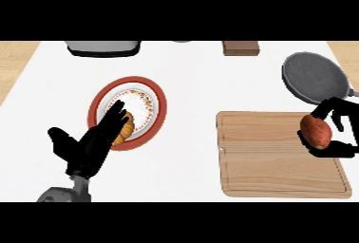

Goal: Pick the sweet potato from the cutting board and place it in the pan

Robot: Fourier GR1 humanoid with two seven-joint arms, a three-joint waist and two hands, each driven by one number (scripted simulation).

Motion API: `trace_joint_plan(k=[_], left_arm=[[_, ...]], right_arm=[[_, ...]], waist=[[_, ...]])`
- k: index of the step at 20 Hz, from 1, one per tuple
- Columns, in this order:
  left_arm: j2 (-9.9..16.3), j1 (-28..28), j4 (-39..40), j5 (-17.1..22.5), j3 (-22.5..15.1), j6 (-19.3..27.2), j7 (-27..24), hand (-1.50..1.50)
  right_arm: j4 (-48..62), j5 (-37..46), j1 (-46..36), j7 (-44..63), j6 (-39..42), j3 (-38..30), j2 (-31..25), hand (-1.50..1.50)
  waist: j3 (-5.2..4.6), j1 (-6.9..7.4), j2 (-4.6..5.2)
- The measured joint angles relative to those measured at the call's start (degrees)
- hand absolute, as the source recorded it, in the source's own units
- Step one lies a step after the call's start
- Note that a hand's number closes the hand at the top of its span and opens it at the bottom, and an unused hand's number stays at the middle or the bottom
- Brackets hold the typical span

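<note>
Right hand (pixel 335 124) is curled round the sweet potato (pixel 317 132) at the cutting board's (pixel 280 161) right edge, partly cut off. Pan (pixel 316 76) sits behind. Left hand (pixel 91 144), fingers straight, covers a croissant (pixel 126 129) on the plate (pixel 154 102).

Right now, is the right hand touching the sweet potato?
Touching. The head view shows the right hand curled around the sweet potato, at the cutting board's right edge.

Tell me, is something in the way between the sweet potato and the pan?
Nothing visible is. The right hand curls round the sweet potato at the cutting board's right edge, and the grey pan sits just beyond it with bare counter between.
</note>
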Motion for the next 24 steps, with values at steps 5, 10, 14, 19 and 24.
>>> trace_joint_plan(k=[5,10,14,19,24], left_arm=[[-0.9,-0.3,0.7,-0.8,-0.2,-0.5,-0.4,0.00],[-1.3,-1.0,0.0,-0.9,-0.2,-0.8,0.9,0.00],[-1.8,-1.4,-0.2,-1.4,-0.5,-0.6,1.2,0.00],[-1.6,-2.6,0.7,-1.0,-0.1,-2.1,0.9,0.00],[-2.0,-3.6,1.2,-1.2,-0.4,-2.5,0.7,0.00]], right_arm=[[16.4,4.7,-9.1,-7.4,-6.1,-2.1,0.2,1.50],[32.0,6.6,-19.1,-12.3,-13.5,-6.0,0.7,1.50],[43.8,6.4,-25.5,-16.5,-19.8,-10.3,0.3,1.50],[56.2,4.9,-32.0,-22.2,-23.0,-14.8,-2.0,1.50],[63.9,4.3,-35.7,-26.5,-25.1,-17.4,-3.8,1.50]], waist=[[0.04,0.53,0.13],[0.09,1.17,0.36],[0.14,1.88,0.68],[0.25,2.89,1.26],[0.35,3.91,1.82]])
